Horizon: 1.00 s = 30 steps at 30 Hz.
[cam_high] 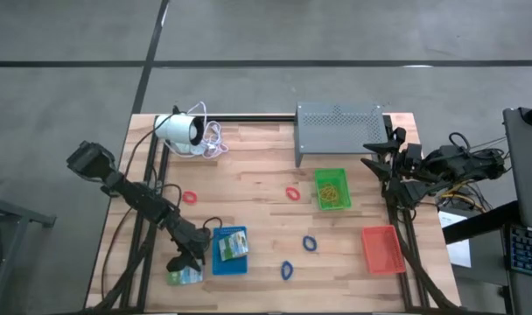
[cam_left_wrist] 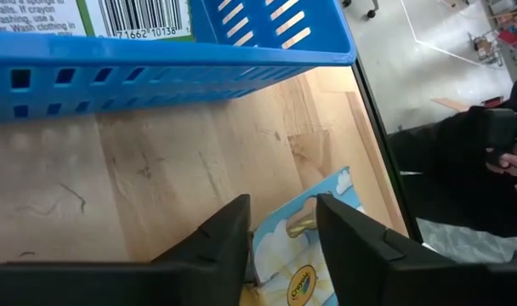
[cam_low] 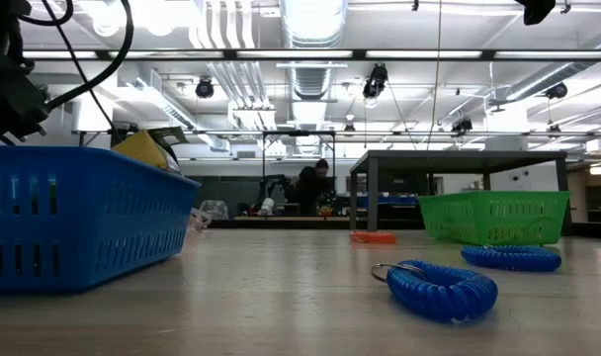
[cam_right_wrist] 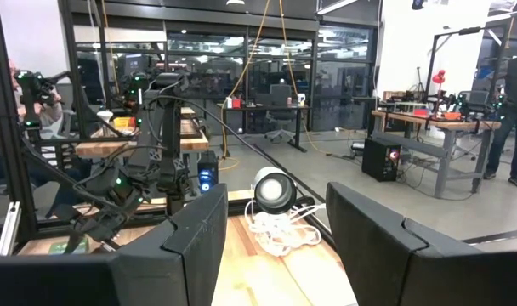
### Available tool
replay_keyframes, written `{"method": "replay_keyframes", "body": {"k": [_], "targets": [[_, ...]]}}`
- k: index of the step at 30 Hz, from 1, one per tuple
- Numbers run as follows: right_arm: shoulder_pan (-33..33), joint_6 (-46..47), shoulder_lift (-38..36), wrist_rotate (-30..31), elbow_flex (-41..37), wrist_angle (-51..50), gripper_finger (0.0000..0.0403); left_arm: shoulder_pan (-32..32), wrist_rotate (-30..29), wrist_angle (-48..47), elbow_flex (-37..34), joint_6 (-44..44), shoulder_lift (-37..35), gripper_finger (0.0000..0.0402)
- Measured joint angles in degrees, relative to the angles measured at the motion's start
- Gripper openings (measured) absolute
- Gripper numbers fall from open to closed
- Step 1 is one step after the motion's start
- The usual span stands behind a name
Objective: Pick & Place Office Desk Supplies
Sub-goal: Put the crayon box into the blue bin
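Down low, left end effector point(cam_left_wrist: 280, 234) parted astride packet point(cam_left_wrist: 303, 246), right end effector point(cam_right_wrist: 271, 229) apart.

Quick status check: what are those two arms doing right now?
Left gripper down over packet beside blue tray, fingers straddling it. Right gripper open, parked by grey stand. Nothing blocking.

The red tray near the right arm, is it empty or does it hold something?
Empty. In the high view the red tray shows only its bare red floor, while the green tray holds yellowish items.
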Motion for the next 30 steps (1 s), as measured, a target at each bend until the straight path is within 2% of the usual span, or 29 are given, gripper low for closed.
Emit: {"method": "replay_keyframes", "body": {"k": [8,17,30], "targets": [[0.0,0.0,0.0,0.0,0.0,0.0,0.0199,0.0,-0.8,-0.1,0.0,0.0,0.0,0.0092],[0.0,0.0,0.0,0.0,0.0,0.0,0.0199,0.0,-1.0,-0.1,0.0,0.0,0.0,0.0007],[0.0,0.0,0.0,0.0,0.0,0.0,0.0199,0.0,-1.5,-0.5,-0.2,-1.4,-1.2,0.0002]]}}
